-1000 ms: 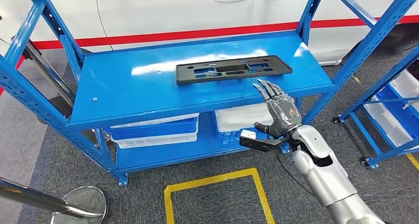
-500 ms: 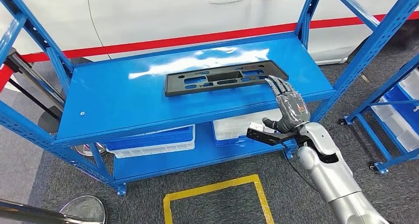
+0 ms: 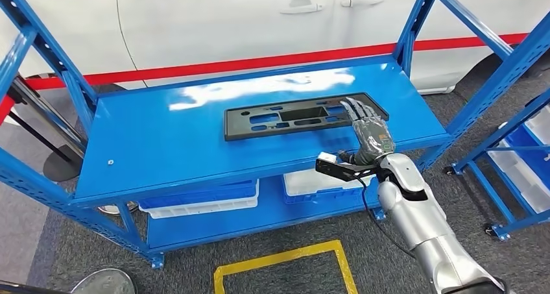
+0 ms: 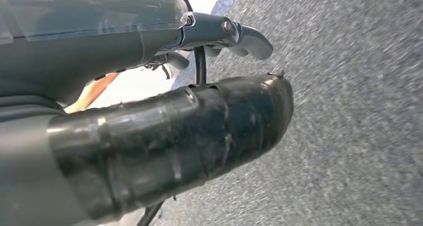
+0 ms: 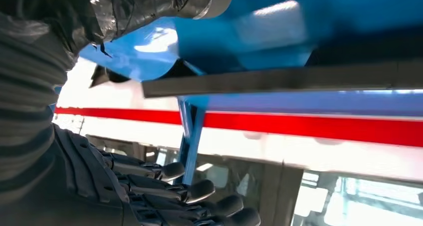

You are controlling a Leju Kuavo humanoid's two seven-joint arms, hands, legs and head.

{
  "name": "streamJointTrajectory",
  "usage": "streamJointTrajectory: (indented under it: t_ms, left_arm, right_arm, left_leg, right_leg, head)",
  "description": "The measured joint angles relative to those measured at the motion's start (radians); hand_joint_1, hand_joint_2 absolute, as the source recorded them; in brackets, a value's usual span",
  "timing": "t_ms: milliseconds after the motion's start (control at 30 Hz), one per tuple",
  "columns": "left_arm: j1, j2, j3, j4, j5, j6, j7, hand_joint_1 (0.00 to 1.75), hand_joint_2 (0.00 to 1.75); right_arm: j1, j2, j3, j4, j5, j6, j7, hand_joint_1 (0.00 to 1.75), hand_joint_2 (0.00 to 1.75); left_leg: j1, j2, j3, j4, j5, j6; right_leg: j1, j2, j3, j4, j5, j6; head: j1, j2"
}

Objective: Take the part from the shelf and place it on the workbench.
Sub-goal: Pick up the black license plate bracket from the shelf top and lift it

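So the part [image 3: 305, 115], a flat black plastic panel with a bunch of cutouts, is lying face-flat on the top level of the blue shelf [image 3: 162, 145], right of centre and about midway between front and back, with its long axis running left to right across the shelf, roughly parallel to the shelf's front edge, maybe tilted a touch. The right hand [image 3: 368, 128] is reaching in over the front edge of the shelf at the part's right end, fingers [image 3: 358, 110] stretched out and a bit spread, lying over or right at that end of the panel. I'd guess that's because a thin flat piece like this is easiest to catch by a short end. From the right wrist view the fingers [image 5: 189, 188] look extended and side by side with nothing between them, so I'd call it not gripping yet, though I can't tell if the tips actually touch the panel. Left hand [image 4: 164, 141] shows up close in its own wrist camera over grey carpet, and honestly I can't tell how its fingers are set.
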Motion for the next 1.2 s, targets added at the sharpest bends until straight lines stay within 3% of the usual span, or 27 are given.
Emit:
streamJointTrajectory:
  t_ms: [33,67,100,167,200,267,367,433,533,567,600,633,700,767,833,900,933,1033,1067,1100,1133,1200]
  left_arm:
    - [0.0,0.0,0.0,0.0,-0.001,0.0,0.0,0.0,0.0]
    - [0.0,0.0,0.0,0.0,-0.002,0.0,-0.001,0.0,0.0]
    - [0.001,-0.001,0.0,0.0,-0.004,-0.001,-0.001,0.0,0.0]
    - [0.003,-0.002,0.0,0.0,-0.006,-0.003,-0.002,0.0,0.0]
    - [0.002,-0.002,0.0,0.0,-0.007,-0.003,-0.003,0.0,0.0]
    - [0.001,-0.002,0.0,0.0,-0.009,-0.004,-0.004,0.0,0.0]
    - [-0.001,-0.002,0.0,0.0,-0.01,-0.004,-0.005,0.0,0.0]
    - [-0.003,-0.002,0.0,0.0,-0.011,-0.004,-0.007,0.0,0.0]
    - [-0.003,-0.002,0.0,0.0,-0.012,-0.004,-0.01,0.0,0.0]
    - [-0.001,-0.002,0.0,0.0,-0.012,-0.004,-0.01,0.0,0.0]
    - [0.0,-0.002,0.0,0.0,-0.013,-0.004,-0.01,0.0,0.0]
    - [0.001,-0.002,0.0,0.0,-0.014,-0.005,-0.011,0.0,0.0]
    - [0.001,0.001,0.0,0.001,-0.017,-0.005,-0.012,0.0,0.0]
    - [0.0,0.004,0.0,0.001,-0.018,-0.006,-0.012,0.0,0.0]
    - [0.001,0.007,0.0,0.001,-0.019,-0.007,-0.012,0.0,0.0]
    - [0.002,0.007,0.0,0.001,-0.02,-0.007,-0.011,0.0,0.0]
    - [0.0,0.007,0.0,0.001,-0.021,-0.007,-0.012,0.0,0.0]
    - [-0.003,0.004,0.0,0.001,-0.023,-0.007,-0.013,0.0,0.0]
    - [-0.003,0.002,0.0,0.001,-0.024,-0.007,-0.013,0.0,0.0]
    - [-0.003,0.001,0.0,0.001,-0.024,-0.008,-0.014,0.0,0.0]
    - [-0.003,0.0,0.0,0.001,-0.024,-0.009,-0.016,0.0,0.0]
    - [-0.004,0.0,0.0,0.001,-0.024,-0.011,-0.018,0.0,0.0]
  right_arm:
    - [-0.001,0.004,0.004,0.009,0.002,0.0,0.0,0.0,1.75]
    - [0.0,0.008,0.008,0.018,0.005,0.0,0.0,0.0,1.75]
    - [0.0,0.012,0.011,0.025,0.006,0.001,0.0,0.0,1.75]
    - [-0.004,0.02,0.017,0.036,0.008,0.001,0.0,0.0,1.75]
    - [-0.007,0.023,0.02,0.042,0.009,0.001,0.0,0.0,1.75]
    - [-0.011,0.031,0.029,0.052,0.01,0.001,0.0,0.0,1.75]
    - [-0.011,0.045,0.034,0.06,0.011,0.002,-0.001,0.0,1.75]
    - [-0.016,0.052,0.036,0.061,0.011,0.002,-0.001,0.0,1.75]
    - [-0.019,0.061,0.04,0.065,0.011,0.003,-0.001,0.0,1.75]
    - [-0.018,0.065,0.042,0.067,0.011,0.003,-0.001,0.0,1.75]
    - [-0.018,0.07,0.045,0.068,0.012,0.003,-0.001,0.0,1.75]
    - [-0.018,0.075,0.047,0.07,0.012,0.004,-0.001,0.0,1.75]
    - [-0.02,0.089,0.056,0.072,0.015,0.006,-0.003,0.0,1.75]
    - [-0.023,0.104,0.066,0.077,0.02,0.01,-0.005,0.0,1.75]
    - [-0.024,0.119,0.076,0.08,0.025,0.013,-0.006,0.0,1.75]
    - [-0.027,0.133,0.084,0.081,0.026,0.013,-0.007,0.0,1.75]
    - [-0.03,0.138,0.088,0.082,0.027,0.014,-0.008,0.0,1.75]
    - [-0.04,0.156,0.112,0.087,0.03,0.023,-0.009,0.0,1.75]
    - [-0.04,0.164,0.123,0.091,0.03,0.026,-0.009,0.0,1.75]
    - [-0.04,0.173,0.134,0.094,0.031,0.029,-0.008,0.0,1.75]
    - [-0.042,0.181,0.144,0.096,0.031,0.032,-0.008,0.0,1.75]
    - [-0.048,0.196,0.164,0.102,0.031,0.037,-0.008,0.0,1.75]
  left_leg:
    - [0.001,-0.001,0.004,0.001,-0.005,0.0]
    - [0.003,-0.001,0.01,0.002,-0.012,-0.002]
    - [0.006,-0.002,0.018,0.004,-0.02,-0.005]
    - [0.012,-0.003,0.034,0.012,-0.04,-0.017]
    - [0.014,-0.004,0.038,0.019,-0.05,-0.024]
    - [0.013,-0.005,0.038,0.031,-0.066,-0.041]
    - [0.012,-0.003,0.042,0.048,-0.083,-0.057]
    - [0.014,0.0,0.009,0.114,-0.101,-0.064]
    - [0.014,0.001,-0.11,0.297,-0.158,-0.068]
    - [0.012,0.001,-0.139,0.324,-0.158,-0.065]
    - [0.01,0.001,-0.151,0.316,-0.136,-0.059]
    - [0.006,0.001,-0.145,0.273,-0.093,-0.049]
    - [-0.008,0.002,-0.114,0.152,-0.005,-0.017]
    - [-0.021,0.003,-0.091,0.073,0.022,0.007]
    - [-0.024,0.002,-0.075,0.043,0.021,0.015]
    - [-0.017,0.003,-0.048,0.009,0.035,0.014]
    - [-0.012,0.004,-0.034,-0.007,0.038,0.013]
    - [-0.005,0.004,-0.013,-0.019,0.031,0.01]
    - [-0.003,0.003,-0.008,-0.017,0.025,0.007]
    - [0.0,0.003,-0.003,-0.013,0.018,0.002]
    - [0.004,0.003,0.002,-0.007,0.009,-0.003]
    - [0.011,0.002,0.004,0.015,-0.012,-0.018]
  right_leg:
    - [-0.004,0.0,-0.034,0.045,-0.01,0.005]
    - [-0.008,-0.001,-0.056,0.061,-0.002,0.01]
    - [-0.013,-0.001,-0.06,0.039,0.03,0.014]
    - [-0.021,-0.003,-0.031,-0.07,0.118,0.021]
    - [-0.02,-0.004,-0.019,-0.125,0.136,0.022]
    - [-0.015,-0.006,-0.012,-0.161,0.135,0.009]
    - [-0.013,-0.006,-0.001,-0.161,0.131,-0.022]
    - [-0.013,-0.005,0.015,-0.166,0.126,-0.033]
    - [-0.005,-0.005,0.032,-0.168,0.11,-0.044]
    - [-0.001,-0.003,0.039,-0.168,0.104,-0.046]
    - [0.004,-0.002,0.048,-0.168,0.098,-0.048]
    - [0.009,0.0,0.059,-0.168,0.091,-0.049]
    - [0.014,0.001,0.077,-0.172,0.078,-0.05]
    - [0.012,0.001,0.085,-0.178,0.071,-0.046]
    - [0.01,0.003,0.093,-0.189,0.069,-0.038]
    - [0.01,0.002,0.098,-0.186,0.06,-0.029]
    - [0.01,0.001,0.087,-0.159,0.045,-0.024]
    - [0.001,0.0,-0.013,0.01,-0.017,-0.01]
    - [-0.004,-0.001,-0.043,0.047,-0.017,-0.004]
    - [-0.009,-0.001,-0.056,0.049,0.004,0.003]
    - [-0.013,-0.002,-0.051,0.015,0.042,0.009]
    - [-0.021,-0.005,-0.013,-0.097,0.115,0.019]
  head:
    - [0.0,0.0]
    - [0.0,0.0]
    - [0.0,0.0]
    - [0.0,0.0]
    - [0.002,0.0]
    - [0.004,0.0]
    - [0.004,0.0]
    - [0.004,0.0]
    - [0.004,0.0]
    - [0.004,0.0]
    - [0.004,0.0]
    - [0.004,0.0]
    - [0.005,0.0]
    - [0.007,0.0]
    - [0.007,0.0]
    - [0.007,0.0]
    - [0.007,0.0]
    - [0.008,0.0]
    - [0.008,0.0]
    - [0.007,0.0]
    - [0.007,0.0]
    - [0.008,0.0]
